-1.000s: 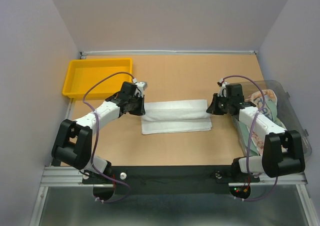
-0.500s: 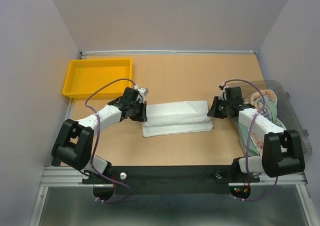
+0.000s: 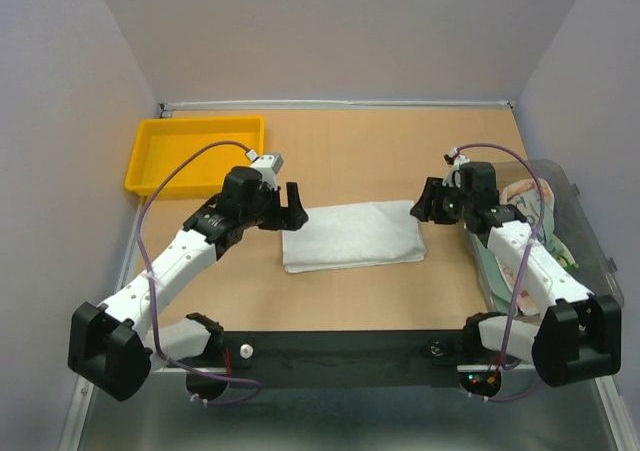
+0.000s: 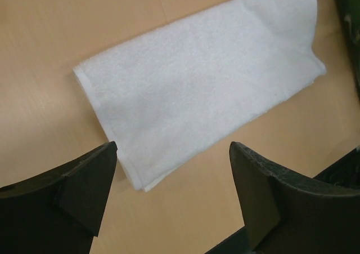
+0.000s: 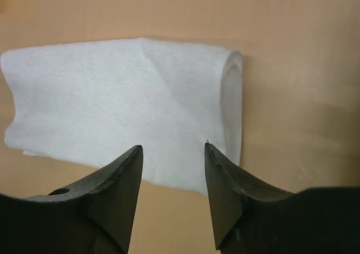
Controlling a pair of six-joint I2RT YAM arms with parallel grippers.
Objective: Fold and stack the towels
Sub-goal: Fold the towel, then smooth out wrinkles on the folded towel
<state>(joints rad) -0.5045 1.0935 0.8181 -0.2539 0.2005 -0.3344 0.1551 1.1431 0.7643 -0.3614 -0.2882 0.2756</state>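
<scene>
From high behind the rig I look steeply down on the whole table (image 3: 350,151). My two wrist views sit low and close, each facing out between its jaws. All three share the white towel (image 3: 352,234) ahead of both jaws.

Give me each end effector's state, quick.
Left end effector: open, holding nothing, above the white towel.
Right end effector: open, holding nothing, above the same towel.

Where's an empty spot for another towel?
Bare tabletop lies behind the white towel, between the yellow tray and the clear bin. Another strip runs in front of the towel. Crowded: both towel ends, where the left gripper and right gripper sit.
</scene>
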